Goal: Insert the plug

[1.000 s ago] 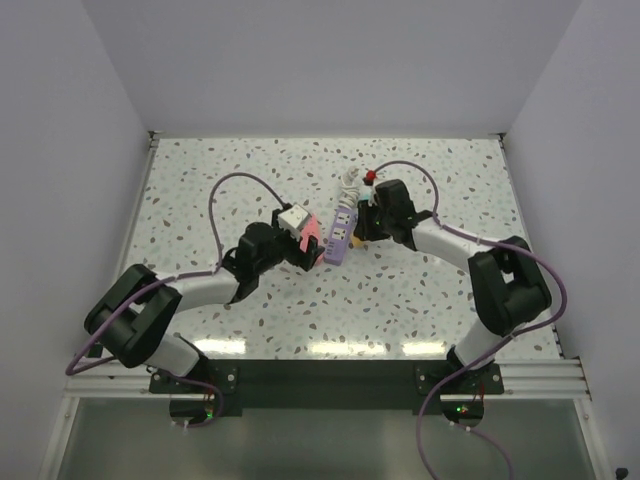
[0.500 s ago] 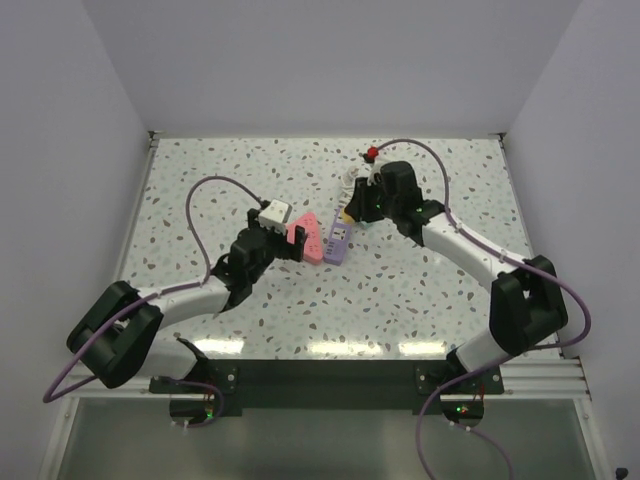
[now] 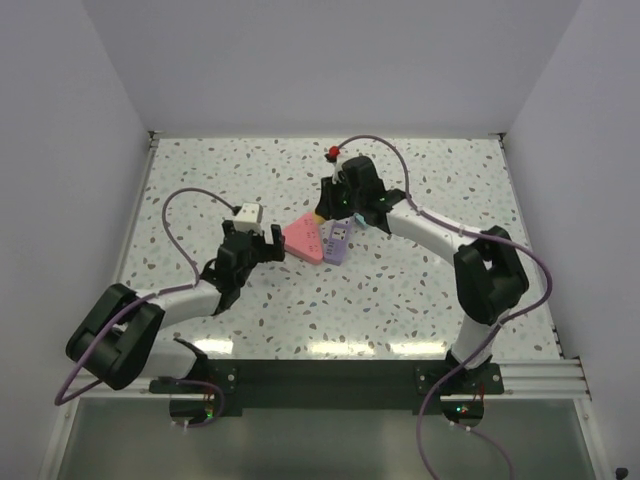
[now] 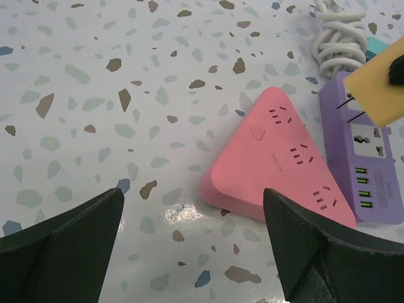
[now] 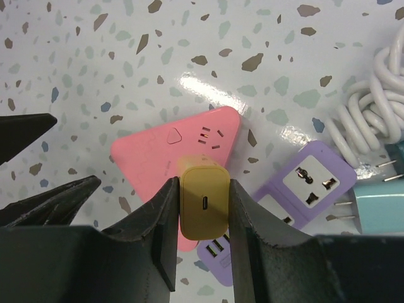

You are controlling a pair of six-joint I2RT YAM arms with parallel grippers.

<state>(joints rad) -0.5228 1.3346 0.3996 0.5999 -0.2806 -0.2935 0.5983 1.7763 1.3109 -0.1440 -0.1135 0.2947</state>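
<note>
**Plug poised over the sockets, one arm standing by**

The right gripper [image 5: 202, 186] was clenched on the yellow plug [image 5: 203, 211], one finger on each flat side, and held it in the air at the centre of the top view. The plug sat above the point where the pink triangular strip [image 3: 305, 238] met the purple strip [image 3: 337, 242]. At the right edge of the left wrist view, the plug's two thin prongs showed over the upper end of the purple strip [image 4: 372, 170]. No prong had entered a slot, and the pictures did not settle which socket was meant.

The left gripper [image 4: 192, 208] was spread wide and held nothing, low over the speckled table [image 3: 200, 180] just short of the pink strip's near corner. A coiled white cable [image 5: 372, 120] and a teal plug [image 5: 379, 211] lay at the right of the right wrist view.

The insertion would likely go best with the prongs turned square to one pair of slots before any descent, then pressed straight in without rocking. Both strips looked loose on the table, so either could slide under the push. The free left gripper seemed well placed to brace the strip first.
</note>
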